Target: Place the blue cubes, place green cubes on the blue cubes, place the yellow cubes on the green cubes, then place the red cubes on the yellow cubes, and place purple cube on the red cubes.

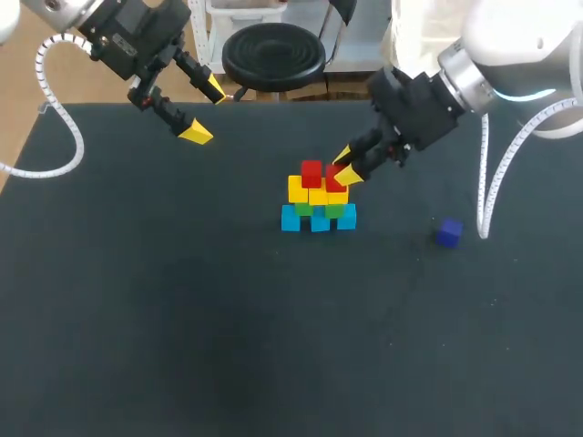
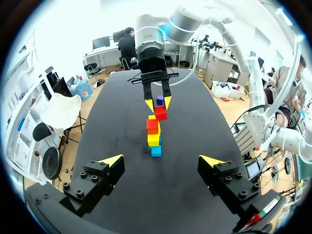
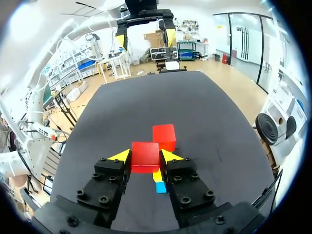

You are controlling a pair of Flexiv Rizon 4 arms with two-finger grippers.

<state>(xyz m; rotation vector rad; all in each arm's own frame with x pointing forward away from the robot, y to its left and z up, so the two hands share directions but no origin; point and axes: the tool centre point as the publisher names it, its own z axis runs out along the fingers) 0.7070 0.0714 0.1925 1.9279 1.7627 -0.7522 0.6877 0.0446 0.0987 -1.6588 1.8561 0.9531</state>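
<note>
Robotics lab: black table (image 1: 182, 319), desks (image 2: 108, 57) with monitors (image 2: 100, 43), shelving (image 3: 82, 59).

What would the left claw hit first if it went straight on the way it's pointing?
Likely the cube stack, near the red cube that the right claw holds; nothing shows between, though depth is unclear.

The counter (image 1: 137, 319) is plain black. The blue cubes (image 1: 318, 221), green cubes (image 1: 335, 210), yellow cubes (image 1: 299, 189), red cubes (image 1: 311, 172) and purple cube (image 1: 448, 233) are each one solid colour. The left hand (image 1: 205, 111) and right hand (image 1: 345, 166) are black with yellow tips.

Right pincer (image 3: 145, 156) hides most of the stack (image 3: 160, 186) beneath
</note>
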